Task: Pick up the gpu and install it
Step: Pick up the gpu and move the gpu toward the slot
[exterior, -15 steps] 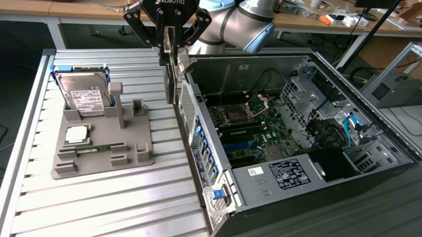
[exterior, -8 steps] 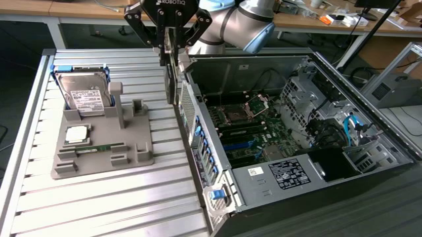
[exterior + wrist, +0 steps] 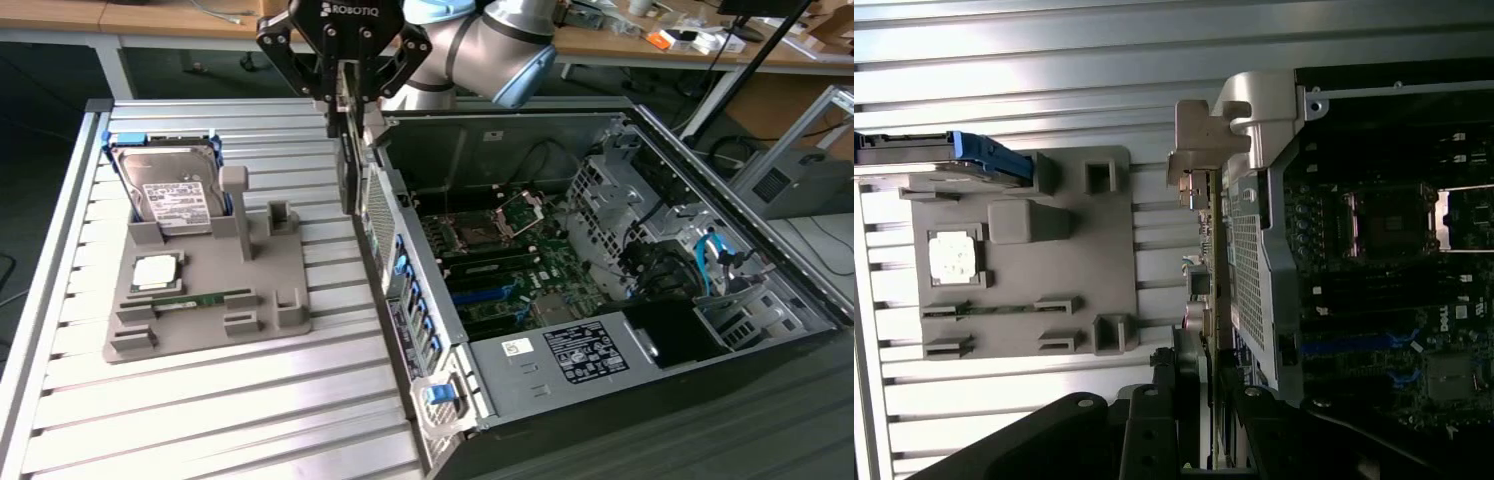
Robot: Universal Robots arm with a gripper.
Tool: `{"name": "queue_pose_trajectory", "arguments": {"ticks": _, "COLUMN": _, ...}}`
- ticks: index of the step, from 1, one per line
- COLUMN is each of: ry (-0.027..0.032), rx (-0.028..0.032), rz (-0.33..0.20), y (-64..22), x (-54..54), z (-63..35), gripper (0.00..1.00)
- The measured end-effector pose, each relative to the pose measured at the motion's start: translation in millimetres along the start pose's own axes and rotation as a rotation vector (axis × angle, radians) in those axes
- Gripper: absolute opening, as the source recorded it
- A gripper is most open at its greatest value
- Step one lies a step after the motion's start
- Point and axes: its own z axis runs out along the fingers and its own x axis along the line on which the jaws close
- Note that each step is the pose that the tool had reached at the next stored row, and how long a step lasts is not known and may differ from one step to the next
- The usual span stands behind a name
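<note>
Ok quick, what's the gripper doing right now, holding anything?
Gripper: closed on the gpu, holding it upright, edge-on, beside the open computer case.

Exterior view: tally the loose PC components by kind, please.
Silver hard drive with white label: 1
Square silver processor chip: 1
Slim green memory stick: 1
Thin flat black gpu card, gripped by the end effector: 1
Total: 4

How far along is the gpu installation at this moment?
Done: the gpu is off the gray holder, where the hard drive and memory stick lie. In hand: the end effector grips it edge-on, hanging beside the open case. Left: it is not yet seated on the motherboard.
</note>
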Motion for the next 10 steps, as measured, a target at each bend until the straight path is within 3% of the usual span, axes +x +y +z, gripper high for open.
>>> {"name": "queue_pose_trajectory", "arguments": {"ticks": 10, "ry": 0.0001, "rx": 0.0000, "rz": -0.001, "y": 0.9, "x": -13.2, "z": 0.4, "gripper": 0.27}}
